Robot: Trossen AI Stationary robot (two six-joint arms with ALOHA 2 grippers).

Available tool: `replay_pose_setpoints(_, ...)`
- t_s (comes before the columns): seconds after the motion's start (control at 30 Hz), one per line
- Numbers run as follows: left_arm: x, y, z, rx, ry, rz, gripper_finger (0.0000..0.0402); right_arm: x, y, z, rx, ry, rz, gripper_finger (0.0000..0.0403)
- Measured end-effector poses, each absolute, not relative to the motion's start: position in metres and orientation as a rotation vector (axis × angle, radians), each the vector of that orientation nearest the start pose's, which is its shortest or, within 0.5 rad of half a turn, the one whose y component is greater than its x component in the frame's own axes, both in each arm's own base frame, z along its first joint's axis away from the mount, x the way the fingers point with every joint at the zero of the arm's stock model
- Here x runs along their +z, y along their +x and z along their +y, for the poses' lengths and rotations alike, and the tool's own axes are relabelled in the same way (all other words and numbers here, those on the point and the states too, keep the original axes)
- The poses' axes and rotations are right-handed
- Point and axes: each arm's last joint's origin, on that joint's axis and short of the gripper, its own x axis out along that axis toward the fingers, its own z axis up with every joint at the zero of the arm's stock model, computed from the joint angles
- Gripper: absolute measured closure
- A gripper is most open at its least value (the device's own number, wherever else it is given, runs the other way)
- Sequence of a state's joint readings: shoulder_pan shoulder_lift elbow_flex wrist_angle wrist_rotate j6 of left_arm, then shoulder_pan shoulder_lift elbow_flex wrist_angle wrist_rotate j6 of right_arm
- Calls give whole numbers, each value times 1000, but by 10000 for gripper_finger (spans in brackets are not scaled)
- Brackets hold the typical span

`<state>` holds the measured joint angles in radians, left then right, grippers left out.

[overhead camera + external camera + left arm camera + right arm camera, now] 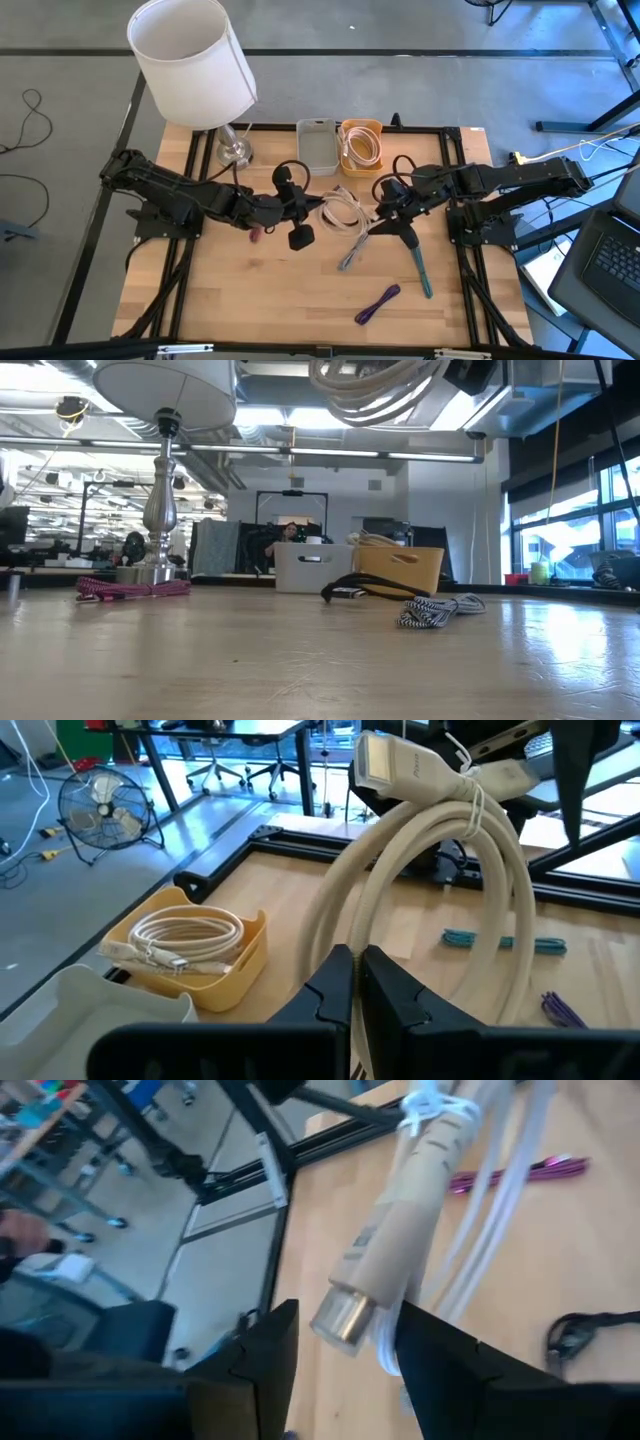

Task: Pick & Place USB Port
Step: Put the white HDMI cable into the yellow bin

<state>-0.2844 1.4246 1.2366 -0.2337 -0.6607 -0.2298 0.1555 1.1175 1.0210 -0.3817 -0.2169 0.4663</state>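
Observation:
A cream-white coiled USB cable (pixel 345 212), tied with a white string, is lifted off the table between my two grippers; the low view shows it high up (pixel 370 380). My left gripper (pixel 357 960) comes from the table's left and is shut on the coil (pixel 440 850). My right gripper (pixel 345 1355) comes from the right and is open, one finger on either side of the cable's metal-tipped plug (pixel 345 1315). I cannot tell whether those fingers touch the plug. A yellow bin (pixel 375 128) at the far edge holds another white cable (pixel 185 935). My left gripper pinches one strand of the coil between its two fingers, at the side of the coil opposite the plug end (pixel 395 765). Only one strand runs through the pinch. The coil is lifted clear of the table and stands out past the fingers.
A grey bin (pixel 318 150) sits beside the yellow one, and a lamp (pixel 195 65) stands at the far left corner. Lying on the table are a black cable (pixel 288 180), a braided black-and-white cable (pixel 355 250), a teal cable (pixel 420 268), a purple cable (pixel 378 303) and a pink cable (pixel 130 588).

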Motion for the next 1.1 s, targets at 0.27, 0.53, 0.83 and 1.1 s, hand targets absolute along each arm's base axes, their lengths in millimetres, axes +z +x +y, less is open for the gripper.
replay_pose_setpoints(0.27,341,308,-72,415,-31,331,398,332,236,41,177,402,541,384)
replay_pose_setpoints(0.53,341,308,-72,398,-40,335,381,327,233,40,149,395,595,389)
replay_pose_setpoints(0.83,342,309,-73,388,-51,324,274,324,230,39,135,384,629,390)
replay_pose_setpoints(1.1,357,285,-76,452,-14,304,236,333,196,23,-196,309,741,390)
